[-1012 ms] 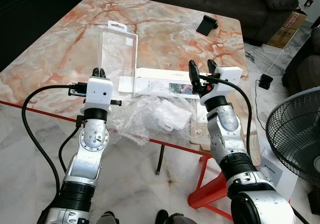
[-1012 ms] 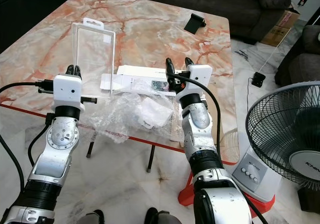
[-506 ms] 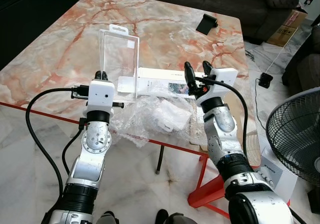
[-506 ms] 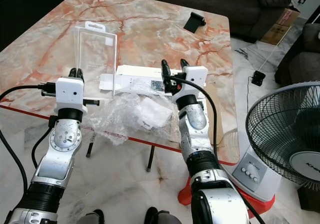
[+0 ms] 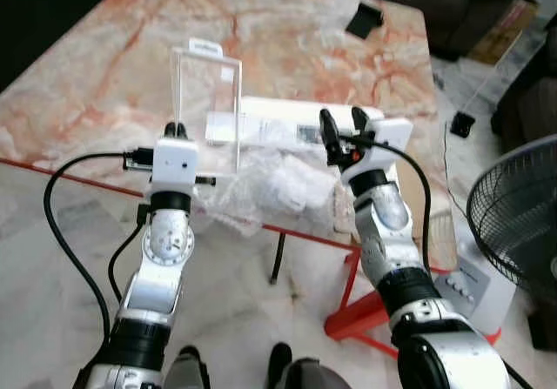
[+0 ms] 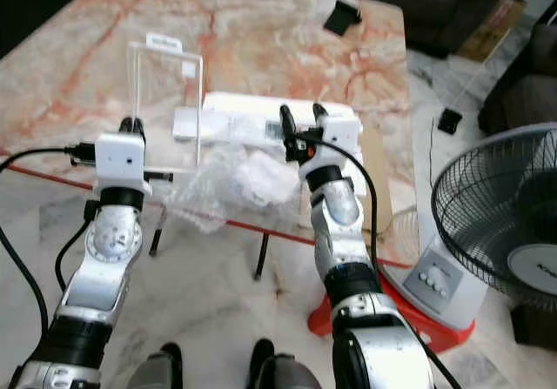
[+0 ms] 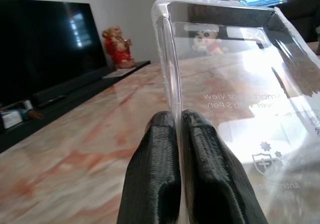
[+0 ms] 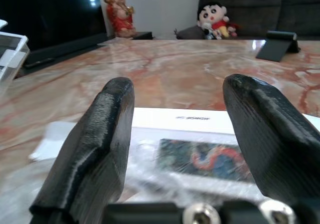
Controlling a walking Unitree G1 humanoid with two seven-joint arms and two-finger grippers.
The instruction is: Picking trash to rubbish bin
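Trash on marble table, three pieces, listed near to far.

Crumpled clear plastic wrap: at near table edge, between both arms, overhanging red frame edge slightly.

Clear plastic package: held upright at 11 o'clock from wrap, left side edge pinched in left gripper. Fingers of left gripper pressed together on thin clear edge, confirmed in left wrist view; printed text visible through clear wall. Package tilted slightly, hang tab at top.

Right gripper: at 2 o'clock from wrap, raised above table, fingers spread apart, nothing between them. Pointed toward white box.

White box: flat on table just beyond wrap, long side running 9 to 3 o'clock, partly behind clear package at left end and behind right gripper at right end. Coloured printed panel on top face, seen between right fingers.

Black phone stand: at 1 o'clock, far table edge, well apart from trash.

Off table: electric fan on red stool at 3 o'clock; dark sofa beyond far table edge; television and small figurine along wall, seen in left wrist view.
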